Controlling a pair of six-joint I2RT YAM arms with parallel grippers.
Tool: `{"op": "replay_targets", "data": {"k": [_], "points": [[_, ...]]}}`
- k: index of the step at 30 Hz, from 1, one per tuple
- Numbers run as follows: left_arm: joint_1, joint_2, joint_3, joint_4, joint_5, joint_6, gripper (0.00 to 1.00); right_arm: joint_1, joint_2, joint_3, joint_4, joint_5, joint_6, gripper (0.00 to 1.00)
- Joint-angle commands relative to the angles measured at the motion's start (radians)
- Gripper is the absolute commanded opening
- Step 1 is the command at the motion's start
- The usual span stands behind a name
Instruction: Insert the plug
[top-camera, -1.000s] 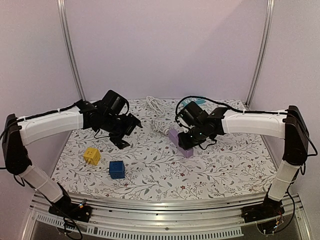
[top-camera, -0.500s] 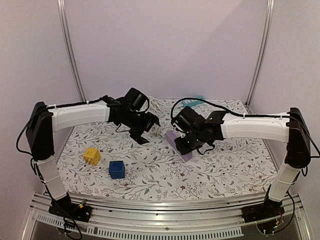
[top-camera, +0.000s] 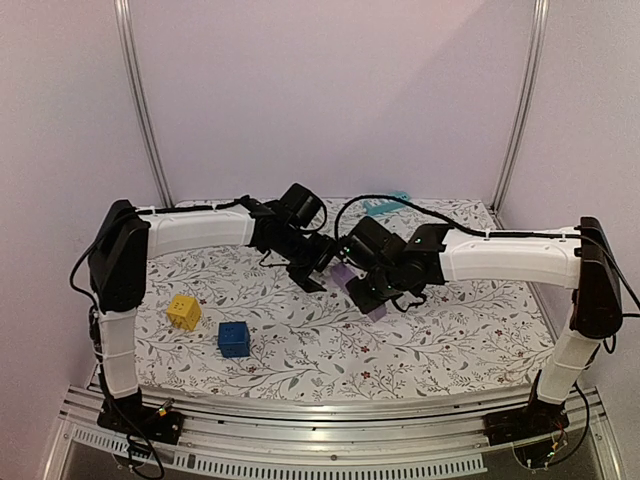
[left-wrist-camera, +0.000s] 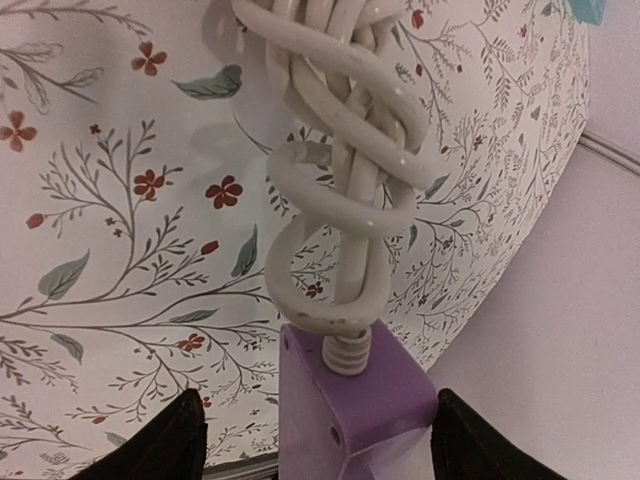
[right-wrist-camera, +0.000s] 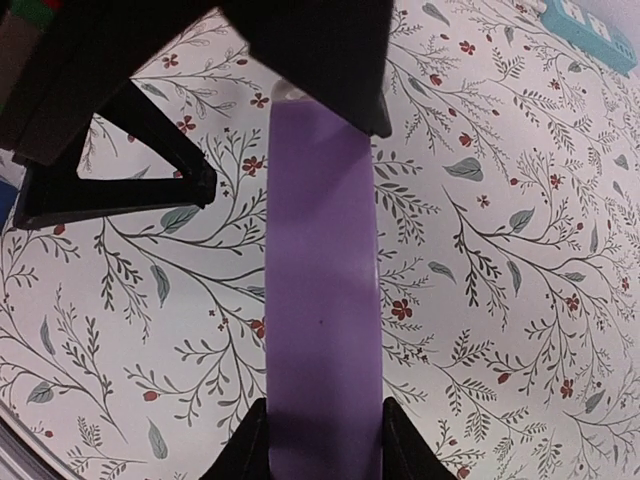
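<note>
Carefully, with the right gripper (right-wrist-camera: 322, 432) clamped on the purple block (right-wrist-camera: 322, 280), square the open left gripper (left-wrist-camera: 318, 425) astride its cord end, clear of the white cord (left-wrist-camera: 340, 170).

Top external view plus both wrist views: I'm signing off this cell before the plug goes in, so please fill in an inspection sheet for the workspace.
Surface: floral cloth covers the table and lies flat.
Job's things: purple block is in the right jaws, with a white cord leaving its end.
Clutter: yellow cube and blue cube sit at the near left, apart from each other. A teal strip lies at the back.
Grippers: right gripper is shut on the purple block. Left gripper is open, its jaws on either side of the block's cord end.
Cables: the white cord is bundled in a coil. A black cable loops above the right wrist.
Surroundings: lilac walls, metal uprights, and a rail at the near edge.
</note>
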Motion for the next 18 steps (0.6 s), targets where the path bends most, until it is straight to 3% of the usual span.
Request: {"op": "replay_targets", "data": {"k": [1, 5, 14, 16, 18], "points": [[-0.029, 0.049, 0.051, 0.002, 0.035, 0.001, 0.76, 0.015, -0.002, 0.057, 0.013, 0.054, -0.026, 0.0], [-0.032, 0.069, 0.069, 0.006, 0.049, 0.006, 0.66, 0.021, 0.013, 0.077, 0.009, 0.062, -0.033, 0.0], [-0.034, 0.073, 0.046, 0.037, 0.074, 0.014, 0.16, 0.033, 0.043, 0.119, -0.007, 0.096, -0.04, 0.0], [-0.034, 0.07, 0.032, 0.051, 0.085, 0.013, 0.08, 0.034, 0.043, 0.125, -0.019, 0.095, -0.036, 0.11], [-0.033, 0.066, 0.013, 0.074, 0.095, 0.013, 0.04, 0.034, 0.039, 0.129, -0.043, 0.098, -0.013, 0.43]]}}
